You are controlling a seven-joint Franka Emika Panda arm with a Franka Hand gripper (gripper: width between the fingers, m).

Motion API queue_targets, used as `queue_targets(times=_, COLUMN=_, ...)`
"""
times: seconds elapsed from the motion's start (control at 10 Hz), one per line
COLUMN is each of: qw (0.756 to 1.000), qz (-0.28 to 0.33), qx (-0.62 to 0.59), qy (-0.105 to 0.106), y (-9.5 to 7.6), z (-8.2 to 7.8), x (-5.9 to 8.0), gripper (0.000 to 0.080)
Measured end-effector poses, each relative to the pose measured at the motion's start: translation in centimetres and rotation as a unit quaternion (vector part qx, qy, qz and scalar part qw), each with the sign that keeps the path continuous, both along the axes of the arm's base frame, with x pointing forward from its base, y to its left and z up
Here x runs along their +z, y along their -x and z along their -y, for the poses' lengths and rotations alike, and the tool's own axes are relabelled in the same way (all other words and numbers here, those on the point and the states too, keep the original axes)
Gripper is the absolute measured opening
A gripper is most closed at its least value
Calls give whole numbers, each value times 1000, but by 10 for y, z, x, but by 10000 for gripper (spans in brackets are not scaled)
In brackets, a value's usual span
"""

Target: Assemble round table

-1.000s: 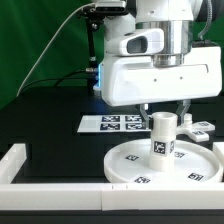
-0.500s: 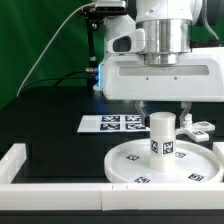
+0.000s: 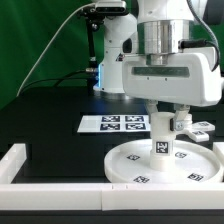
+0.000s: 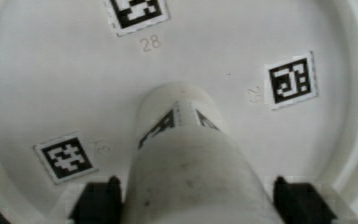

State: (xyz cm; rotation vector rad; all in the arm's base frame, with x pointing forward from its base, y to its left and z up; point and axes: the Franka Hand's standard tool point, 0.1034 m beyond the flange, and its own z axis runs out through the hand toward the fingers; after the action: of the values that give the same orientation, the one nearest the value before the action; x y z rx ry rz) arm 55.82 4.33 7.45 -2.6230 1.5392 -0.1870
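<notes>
Your black table is carrying the round disc up front, marker board sitting behind it, white rails lining the near edge.

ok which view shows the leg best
The exterior view: the leg stands upright at the middle of the round disc, tag facing the camera, its top between the jaws. The wrist view looks down its length, so it is foreshortened and blurred, jaws at either side.

White arm, grey collar, boxy white gripper
</notes>
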Motion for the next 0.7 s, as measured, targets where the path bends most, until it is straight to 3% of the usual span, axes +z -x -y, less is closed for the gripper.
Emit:
queue_targets(times=0.3, qw=998, qz=-1, qx=-68, qy=-16, y=0, z=0, x=1, gripper=407)
queue_targets(times=0.5, qw=972, qz=-12, qx=-230, qy=-57, y=-2, z=-2, x=1, gripper=407)
queue_targets(times=0.7, qw=966, qz=-13, qx=-249, qy=-63, y=-2, z=-3, x=1, gripper=407)
